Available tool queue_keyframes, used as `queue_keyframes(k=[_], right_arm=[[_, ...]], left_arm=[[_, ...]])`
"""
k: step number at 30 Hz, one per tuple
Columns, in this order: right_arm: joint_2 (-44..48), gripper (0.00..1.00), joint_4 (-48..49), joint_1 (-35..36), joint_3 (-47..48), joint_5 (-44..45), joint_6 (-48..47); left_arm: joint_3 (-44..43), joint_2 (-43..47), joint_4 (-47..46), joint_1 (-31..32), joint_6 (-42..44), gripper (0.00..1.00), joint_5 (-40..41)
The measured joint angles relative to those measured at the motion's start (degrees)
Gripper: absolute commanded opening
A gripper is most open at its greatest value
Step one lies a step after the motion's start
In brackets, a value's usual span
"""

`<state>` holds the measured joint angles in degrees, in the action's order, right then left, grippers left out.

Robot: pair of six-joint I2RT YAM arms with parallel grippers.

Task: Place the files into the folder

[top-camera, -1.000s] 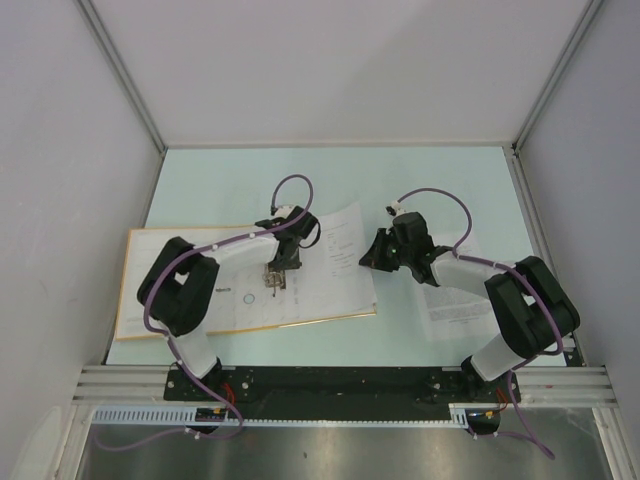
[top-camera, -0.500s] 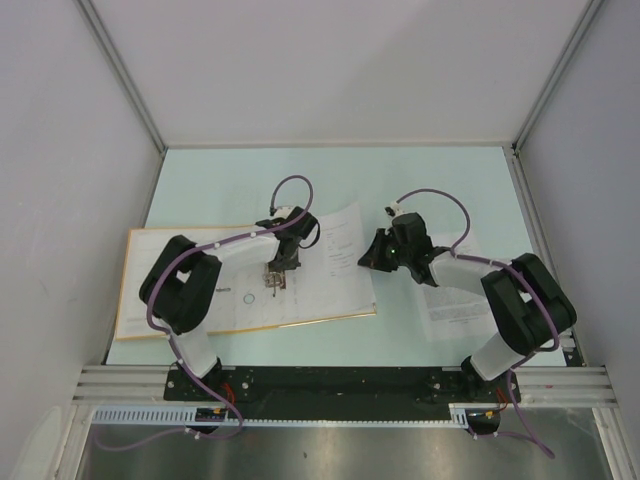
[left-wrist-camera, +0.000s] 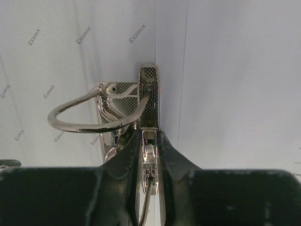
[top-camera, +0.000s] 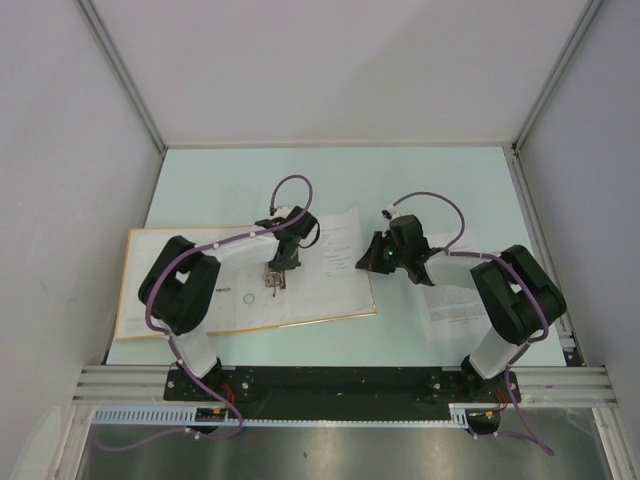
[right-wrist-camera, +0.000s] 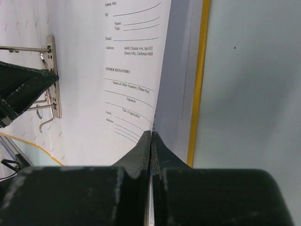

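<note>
Files (top-camera: 340,268) on open folder (top-camera: 133,285)

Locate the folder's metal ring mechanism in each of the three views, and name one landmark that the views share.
Top external: the ring mechanism sits at the middle of the open folder, under the left end effector.
Left wrist: centre of the frame, its lever between the end effector's fingers.
Right wrist: left edge, beside the sheet pinched by the right end effector.
Shared landmark: the left end effector on the mechanism.
</note>
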<state>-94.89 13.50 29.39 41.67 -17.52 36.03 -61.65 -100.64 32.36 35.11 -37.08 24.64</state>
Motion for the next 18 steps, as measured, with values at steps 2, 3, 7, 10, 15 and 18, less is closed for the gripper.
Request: queue_keyframes(k=[2,3,7,10,15,18], right_arm=[[-0.52,0.00,0.39,0.00,0.00,-0.20,-0.02],[-0.76,0.00,0.57,0.00,0.00,-0.37,-0.02],[-1.77,0.00,1.60,-0.02,0.00,-1.11,-0.02],[-2.10,0.00,1.97,-0.02,0.00,-1.44,0.00],[-2.14,0.00,2.75,0.02,0.00,-2.05,0.04],[-2.43,0.00,3.56,0.04,0.00,-2.51,0.44]], left_arm=[[-0.09,0.13,0.37,0.00,0.00,0.05,-0.28],[-0.17,0.20,0.59,-0.02,0.02,0.05,-0.39],[-0.35,0.72,1.11,-0.17,0.04,0.03,-0.94],[-0.35,1.42,1.38,-0.26,0.04,0.03,-1.09],[-0.35,2.60,1.66,-0.35,0.04,0.03,-1.16],[-0.35,2.93,1.66,-0.48,0.04,0.03,-1.31]])
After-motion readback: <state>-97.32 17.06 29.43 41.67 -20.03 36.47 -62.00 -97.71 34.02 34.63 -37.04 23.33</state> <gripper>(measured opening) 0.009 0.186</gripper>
